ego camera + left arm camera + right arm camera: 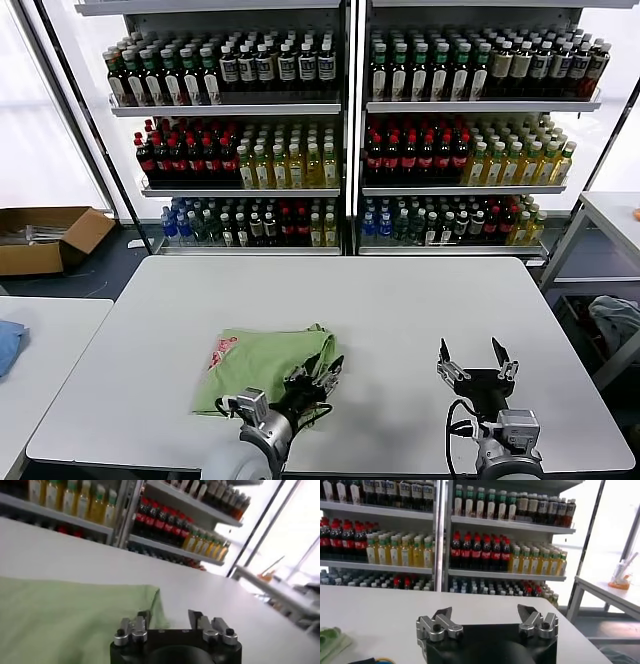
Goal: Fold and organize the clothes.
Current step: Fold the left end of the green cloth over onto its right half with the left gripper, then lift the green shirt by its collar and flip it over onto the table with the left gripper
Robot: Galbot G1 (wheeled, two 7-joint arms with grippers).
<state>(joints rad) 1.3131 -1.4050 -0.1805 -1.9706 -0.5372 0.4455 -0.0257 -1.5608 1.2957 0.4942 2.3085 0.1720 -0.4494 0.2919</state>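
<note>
Shelves packed with rows of bottled drinks [345, 150] fill the wall behind a wide, pale grey table [400, 310]. On that table, toward its near edge and left of centre, lies the light green polo shirt [265, 365], folded into a flat, roughly rectangular packet with its red-and-white chest print facing up at the packet's left end. The left gripper [322, 377] sits low at the shirt's right edge, its jaws parted with a clear gap between them; in the left wrist view one finger [144, 616] lies against the corner of the green fabric [75, 615], but nothing is clamped. The right gripper [476, 358] hovers well to the right over bare tabletop, its jaws spread wide and empty, apart from the shirt. Farther out, a blue cloth [8, 342] rests on a second table at the left, an open cardboard box [45, 238] sits on the floor behind it, and another pale table [605, 215] stands at the right.
</note>
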